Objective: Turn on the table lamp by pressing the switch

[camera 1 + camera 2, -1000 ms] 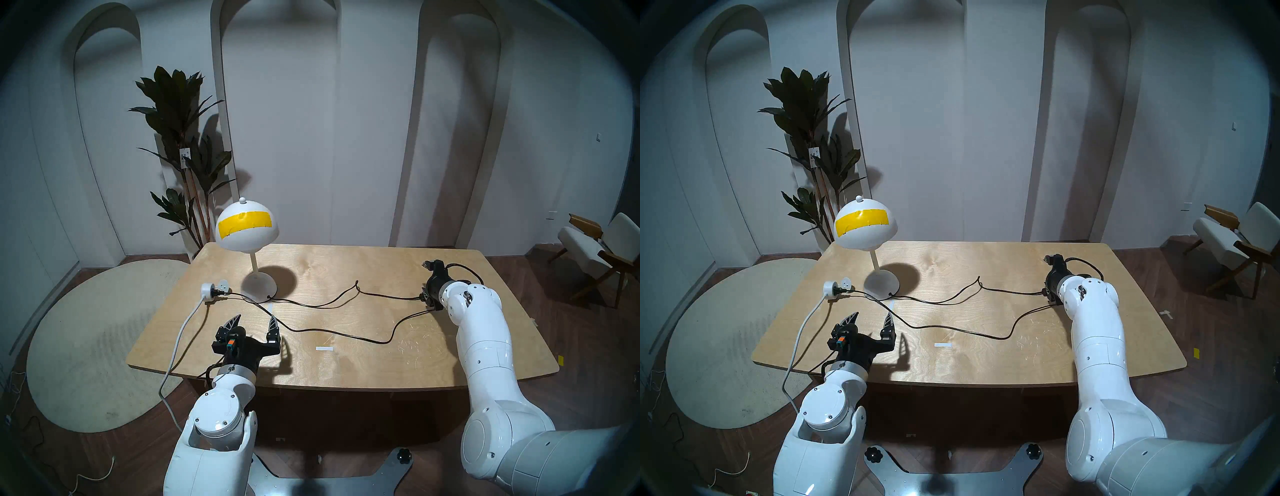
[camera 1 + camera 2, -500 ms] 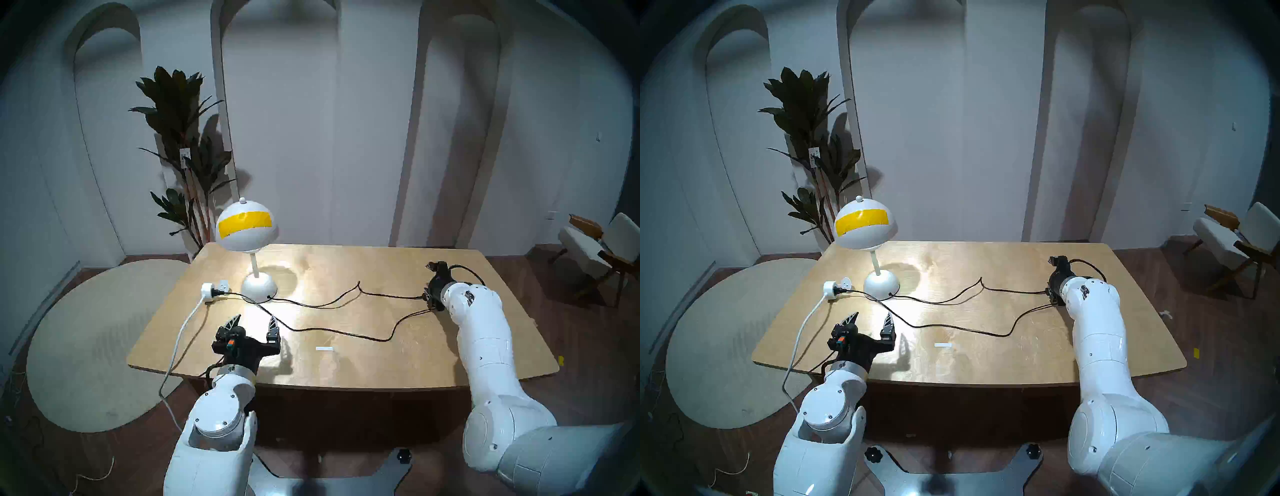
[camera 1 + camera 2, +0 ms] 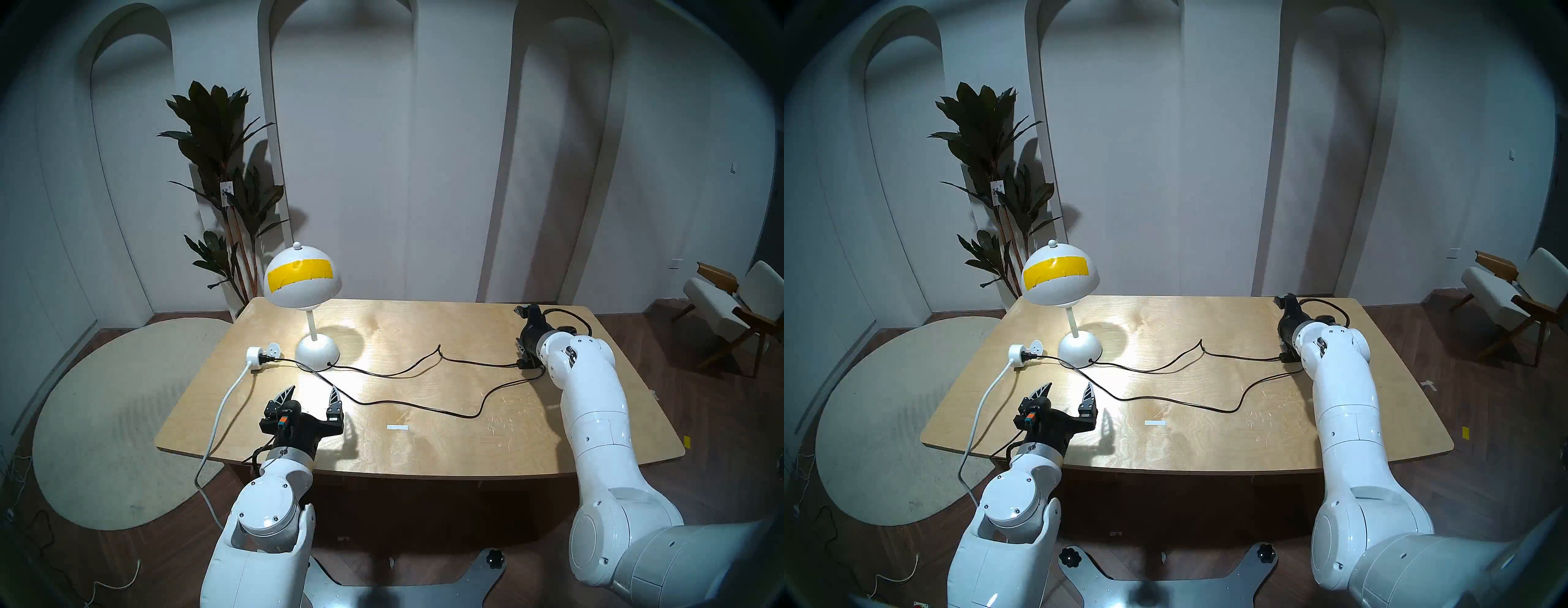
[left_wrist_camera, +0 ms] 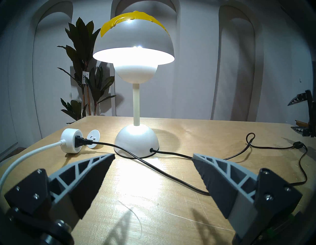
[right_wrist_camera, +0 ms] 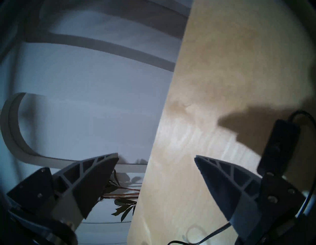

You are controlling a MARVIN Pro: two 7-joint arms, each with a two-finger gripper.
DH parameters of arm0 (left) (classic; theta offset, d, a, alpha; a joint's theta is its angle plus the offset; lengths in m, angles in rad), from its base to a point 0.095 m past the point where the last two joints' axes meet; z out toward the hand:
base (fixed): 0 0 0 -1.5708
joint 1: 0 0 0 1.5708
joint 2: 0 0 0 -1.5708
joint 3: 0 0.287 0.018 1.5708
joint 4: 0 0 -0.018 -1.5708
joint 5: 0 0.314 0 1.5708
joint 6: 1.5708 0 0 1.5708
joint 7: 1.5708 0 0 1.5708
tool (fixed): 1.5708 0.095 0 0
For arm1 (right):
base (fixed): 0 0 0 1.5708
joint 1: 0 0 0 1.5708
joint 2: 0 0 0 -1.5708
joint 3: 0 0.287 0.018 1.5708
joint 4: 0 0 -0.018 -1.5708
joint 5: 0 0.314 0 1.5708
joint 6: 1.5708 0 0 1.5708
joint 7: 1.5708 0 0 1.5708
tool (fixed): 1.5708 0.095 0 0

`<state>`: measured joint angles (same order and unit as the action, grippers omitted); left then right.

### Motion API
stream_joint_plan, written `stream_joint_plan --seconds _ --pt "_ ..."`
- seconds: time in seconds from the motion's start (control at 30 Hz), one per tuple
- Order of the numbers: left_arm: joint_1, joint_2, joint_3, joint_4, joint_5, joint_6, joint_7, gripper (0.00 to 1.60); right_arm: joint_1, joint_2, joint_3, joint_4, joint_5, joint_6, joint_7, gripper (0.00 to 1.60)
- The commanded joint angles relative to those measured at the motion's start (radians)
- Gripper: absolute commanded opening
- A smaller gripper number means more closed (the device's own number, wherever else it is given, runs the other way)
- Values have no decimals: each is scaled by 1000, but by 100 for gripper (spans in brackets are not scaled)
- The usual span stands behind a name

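Observation:
The white table lamp (image 3: 303,278) with a yellow tape band stands at the table's far left, and the underside of its shade (image 4: 134,54) glows. Its black cord (image 3: 403,407) runs across the table to the small black inline switch (image 3: 521,363), also seen lying flat in the wrist views (image 4: 298,144) (image 5: 280,147). My right gripper (image 3: 519,335) hangs open just above and beyond the switch, with nothing between its fingers (image 5: 156,157). My left gripper (image 3: 312,390) stands open over the near left of the table, facing the lamp base (image 4: 136,140).
A white round socket (image 3: 254,354) holds the lamp's plug, with a loose white cap (image 3: 273,349) beside it and a white cable dropping off the table's left edge. A white tape strip (image 3: 397,427) lies on the wooden table (image 3: 424,450). A plant (image 3: 220,170) stands behind, a chair (image 3: 729,305) far right.
The lamp went from dark to lit. My right gripper has since lifted up and away from the switch. The left arm has not moved.

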<state>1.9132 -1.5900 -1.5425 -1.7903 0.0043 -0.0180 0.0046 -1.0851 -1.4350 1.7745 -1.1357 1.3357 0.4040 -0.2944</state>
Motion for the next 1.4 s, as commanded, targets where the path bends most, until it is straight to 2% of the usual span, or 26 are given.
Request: stream_joint_plan --seconds 0.0,0.2,0.47,0.5,0.97,1.23,1.37 --pt "-8 0 -1 -17 0 -5 0 160 -23 78 -82 -116 -111 18 31 160" --pt "-9 0 0 -15 0 -5 0 160 -96 153 -132 -197 -228 21 23 160" --pt "-9 0 -1 -14 0 -5 0 160 -188 250 -161 -306 -366 19 28 160" --pt "-9 0 -1 -14 0 -5 0 160 -185 247 -157 -300 -380 18 33 160" --pt "-9 -1 -1 -15 0 -6 0 160 -294 384 -219 -478 -594 -64 91 160" --pt "-8 -1 -1 -18 0 -6 0 160 -382 409 -223 -580 -672 -128 101 160" --pt "-7 -1 -1 -19 0 -6 -1 160 -429 402 -210 -631 -697 -158 77 160"
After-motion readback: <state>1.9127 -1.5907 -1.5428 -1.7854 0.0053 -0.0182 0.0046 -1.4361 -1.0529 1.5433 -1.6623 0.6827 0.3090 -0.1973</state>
